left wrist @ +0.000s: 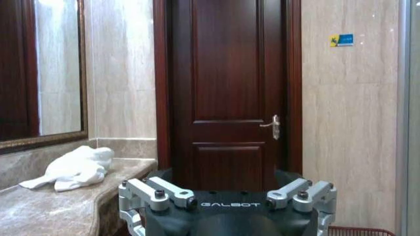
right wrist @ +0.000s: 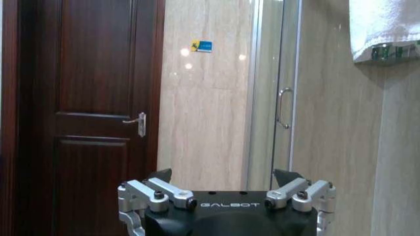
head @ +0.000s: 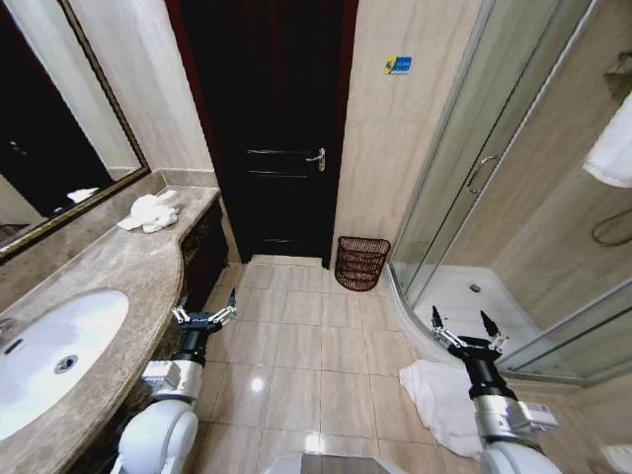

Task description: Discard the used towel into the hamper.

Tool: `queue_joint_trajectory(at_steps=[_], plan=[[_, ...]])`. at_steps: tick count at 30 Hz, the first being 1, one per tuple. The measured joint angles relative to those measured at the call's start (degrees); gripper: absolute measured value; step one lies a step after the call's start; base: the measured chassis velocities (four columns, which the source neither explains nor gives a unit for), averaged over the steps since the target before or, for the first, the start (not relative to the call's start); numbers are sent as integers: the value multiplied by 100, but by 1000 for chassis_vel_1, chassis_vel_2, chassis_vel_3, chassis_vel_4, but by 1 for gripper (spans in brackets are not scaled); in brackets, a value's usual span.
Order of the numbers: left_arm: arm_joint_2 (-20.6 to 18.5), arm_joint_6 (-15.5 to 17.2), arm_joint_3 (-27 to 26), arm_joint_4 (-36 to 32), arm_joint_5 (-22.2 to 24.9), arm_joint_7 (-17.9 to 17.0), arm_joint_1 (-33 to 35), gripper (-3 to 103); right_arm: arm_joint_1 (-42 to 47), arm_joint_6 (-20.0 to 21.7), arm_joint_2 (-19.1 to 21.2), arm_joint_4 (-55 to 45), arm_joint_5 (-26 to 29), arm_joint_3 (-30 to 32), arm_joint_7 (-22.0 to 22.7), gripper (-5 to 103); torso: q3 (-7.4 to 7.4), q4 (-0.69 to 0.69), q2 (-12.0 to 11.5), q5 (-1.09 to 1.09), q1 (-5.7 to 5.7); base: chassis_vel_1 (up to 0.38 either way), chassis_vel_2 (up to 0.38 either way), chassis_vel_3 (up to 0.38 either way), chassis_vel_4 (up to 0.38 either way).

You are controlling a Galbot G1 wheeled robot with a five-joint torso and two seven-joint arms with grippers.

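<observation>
A crumpled white towel (head: 150, 211) (left wrist: 74, 167) lies at the far end of the marble counter (head: 118, 265), by the mirror. The hamper (head: 361, 263), a dark reddish-brown wicker basket, stands on the floor against the wall between the door and the shower; its rim (left wrist: 362, 231) peeks into the left wrist view. My left gripper (head: 204, 309) (left wrist: 225, 179) hangs open and empty beside the counter's front edge, well short of the towel. My right gripper (head: 464, 326) (right wrist: 223, 177) is open and empty above another white cloth (head: 439, 390) lying on the floor.
A dark wooden door (head: 269, 128) is shut straight ahead. The glass shower enclosure (head: 494, 197) curves in on the right, with a white towel (head: 612, 148) hanging inside. A sink basin (head: 54, 351) sits in the counter's near part. Tiled floor (head: 306, 346) lies between counter and shower.
</observation>
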State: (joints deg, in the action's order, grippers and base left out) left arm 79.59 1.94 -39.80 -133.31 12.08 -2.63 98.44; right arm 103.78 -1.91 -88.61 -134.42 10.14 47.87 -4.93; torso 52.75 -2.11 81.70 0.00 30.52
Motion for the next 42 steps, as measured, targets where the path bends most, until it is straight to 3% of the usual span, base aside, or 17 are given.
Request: queue_joint_trajectory(at_steps=[42], plan=[[59, -230, -35, 94, -18, 12, 118, 100, 97, -110, -124, -56, 12, -31, -37, 100, 0, 0, 0, -1, 0, -35, 34, 34, -32]])
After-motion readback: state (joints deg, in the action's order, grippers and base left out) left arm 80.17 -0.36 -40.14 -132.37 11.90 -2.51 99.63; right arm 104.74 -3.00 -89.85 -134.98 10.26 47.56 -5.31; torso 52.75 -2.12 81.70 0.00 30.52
